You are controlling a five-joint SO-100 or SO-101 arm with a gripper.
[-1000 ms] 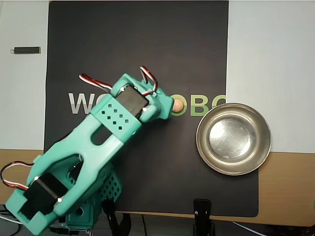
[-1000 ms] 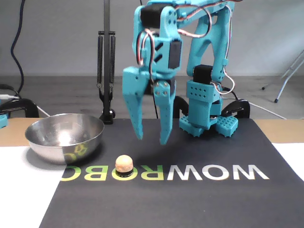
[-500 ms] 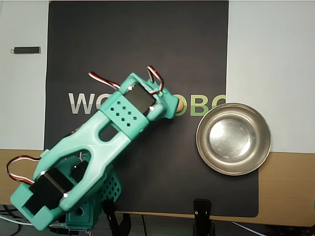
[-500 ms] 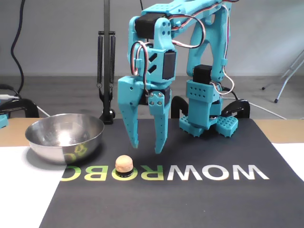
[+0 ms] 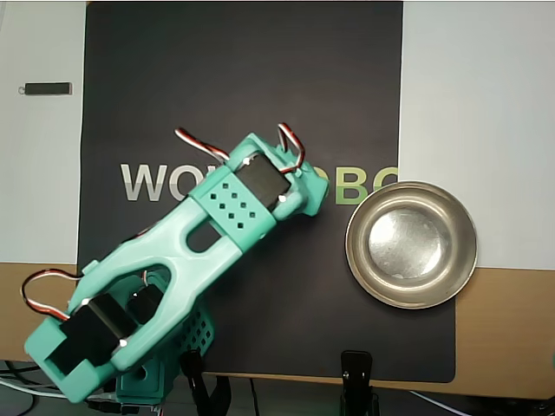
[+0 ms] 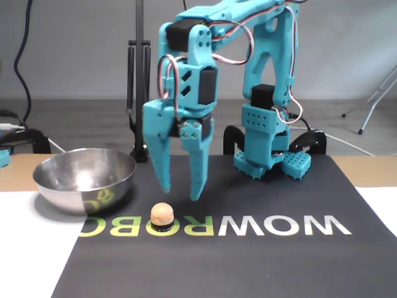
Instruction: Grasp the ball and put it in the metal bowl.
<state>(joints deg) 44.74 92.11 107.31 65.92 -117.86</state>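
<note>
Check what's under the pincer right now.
In the fixed view, the small peach-orange ball rests on the black printed mat, below the open teal pincer, untouched. In the overhead view the arm covers the ball.

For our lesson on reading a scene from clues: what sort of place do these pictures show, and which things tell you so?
Probably a hobby or lab robotics bench, not a kitchen: a 3D-printed teal arm is clamped at a table edge, a black printed mat marks the work area, and a ball and metal bowl serve as practice props.
</note>
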